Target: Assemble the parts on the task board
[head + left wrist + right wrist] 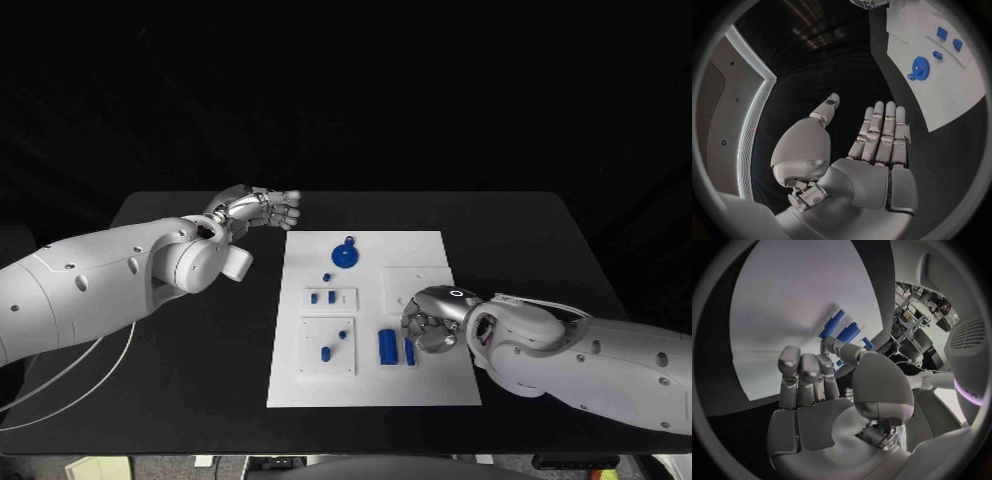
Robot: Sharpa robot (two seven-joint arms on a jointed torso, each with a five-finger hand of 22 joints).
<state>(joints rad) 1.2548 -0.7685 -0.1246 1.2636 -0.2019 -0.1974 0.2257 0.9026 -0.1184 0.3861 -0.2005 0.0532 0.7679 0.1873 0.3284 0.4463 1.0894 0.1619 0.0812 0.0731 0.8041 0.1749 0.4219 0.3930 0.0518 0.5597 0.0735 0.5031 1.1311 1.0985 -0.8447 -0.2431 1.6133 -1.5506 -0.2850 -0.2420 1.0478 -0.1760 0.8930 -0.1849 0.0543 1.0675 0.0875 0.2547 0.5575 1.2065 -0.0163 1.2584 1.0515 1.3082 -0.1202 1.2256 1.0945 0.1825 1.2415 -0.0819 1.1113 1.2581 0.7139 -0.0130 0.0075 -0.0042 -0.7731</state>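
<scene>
Two hands, left hand (264,210) fingers spread, empty, right hand (433,318) grip unclear, "sharpa" lettering on the right arm.

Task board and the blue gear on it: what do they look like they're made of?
Task board: looks like matte white plastic or coated sheet, flat with raised square panels and no glare. Blue gear: probably moulded or printed plastic, judging by its uniform saturated blue and dull surface. Neither can be confirmed by sight alone.
</scene>
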